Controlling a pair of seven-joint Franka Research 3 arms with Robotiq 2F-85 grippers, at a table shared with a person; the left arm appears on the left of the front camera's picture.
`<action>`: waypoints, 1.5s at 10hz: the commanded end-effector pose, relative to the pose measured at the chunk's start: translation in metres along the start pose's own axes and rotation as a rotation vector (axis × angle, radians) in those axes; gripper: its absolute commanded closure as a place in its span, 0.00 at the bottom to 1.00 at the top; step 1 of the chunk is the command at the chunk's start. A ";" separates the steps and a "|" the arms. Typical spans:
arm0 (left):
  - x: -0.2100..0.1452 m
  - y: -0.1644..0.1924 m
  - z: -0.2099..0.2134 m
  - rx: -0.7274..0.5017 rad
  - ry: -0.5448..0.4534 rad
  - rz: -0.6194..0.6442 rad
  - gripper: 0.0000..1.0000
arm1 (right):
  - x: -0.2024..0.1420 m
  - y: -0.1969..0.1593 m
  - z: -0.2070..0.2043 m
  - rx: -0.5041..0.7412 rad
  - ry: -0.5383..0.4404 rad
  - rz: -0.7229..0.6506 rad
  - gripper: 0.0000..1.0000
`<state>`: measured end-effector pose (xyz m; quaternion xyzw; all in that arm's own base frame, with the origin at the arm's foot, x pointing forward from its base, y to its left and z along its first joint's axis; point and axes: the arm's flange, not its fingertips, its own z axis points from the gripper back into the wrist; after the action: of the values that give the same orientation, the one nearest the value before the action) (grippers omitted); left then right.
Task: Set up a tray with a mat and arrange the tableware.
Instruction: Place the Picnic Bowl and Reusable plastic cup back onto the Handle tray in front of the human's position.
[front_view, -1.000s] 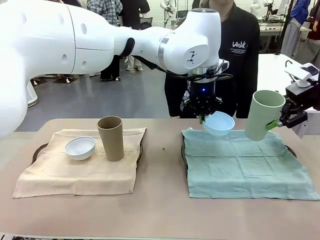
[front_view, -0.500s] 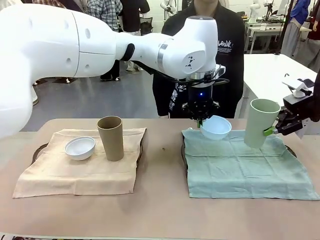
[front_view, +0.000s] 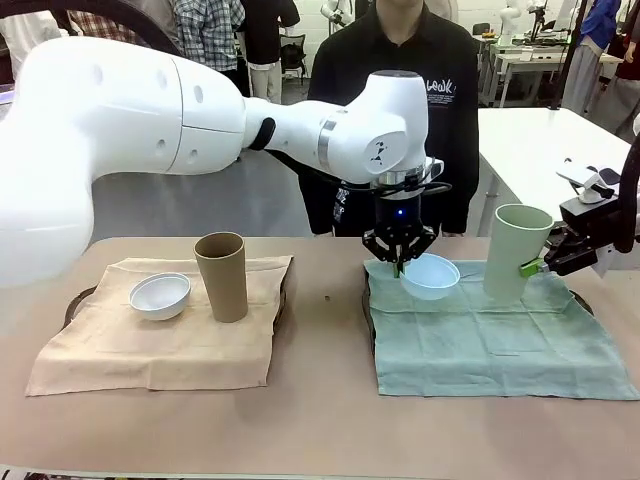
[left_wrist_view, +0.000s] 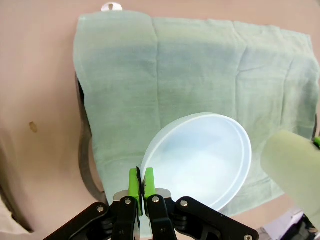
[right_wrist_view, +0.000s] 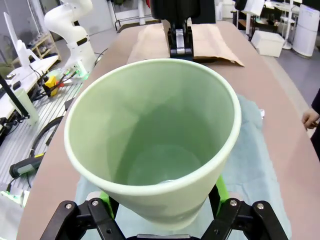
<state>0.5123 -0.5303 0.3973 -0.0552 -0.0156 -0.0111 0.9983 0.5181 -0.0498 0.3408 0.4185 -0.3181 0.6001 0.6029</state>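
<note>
Bowl (front_view: 431, 276), light blue, small & round, pinched at rim by left pincer (front_view: 400, 262) over green mat (front_view: 490, 335). Pale green cup (front_view: 513, 253) clamped in right pincer (front_view: 537, 265). Both lower vs 1s ago.

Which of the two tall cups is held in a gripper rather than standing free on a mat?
The pale green cup, gripped by the right gripper over the green mat. The tan-brown cup stands untouched on the beige mat.

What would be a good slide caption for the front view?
Left claw pinches a light blue bowl and right claw grips a pale green cup over the green mat.
</note>
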 end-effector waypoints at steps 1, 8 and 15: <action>0.004 0.002 -0.002 -0.052 0.001 0.002 0.96 | -0.006 -0.006 -0.009 -0.002 0.015 -0.034 0.15; 0.014 0.000 -0.023 -0.048 -0.001 -0.019 0.96 | -0.034 -0.030 -0.021 0.041 0.036 0.006 0.15; 0.017 -0.002 -0.028 -0.021 0.020 -0.027 0.00 | -0.042 -0.028 -0.015 0.052 0.063 0.032 0.00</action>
<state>0.5242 -0.5326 0.3652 -0.0677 -0.0149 -0.0181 0.9974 0.5386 -0.0500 0.2949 0.4131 -0.3008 0.6311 0.5836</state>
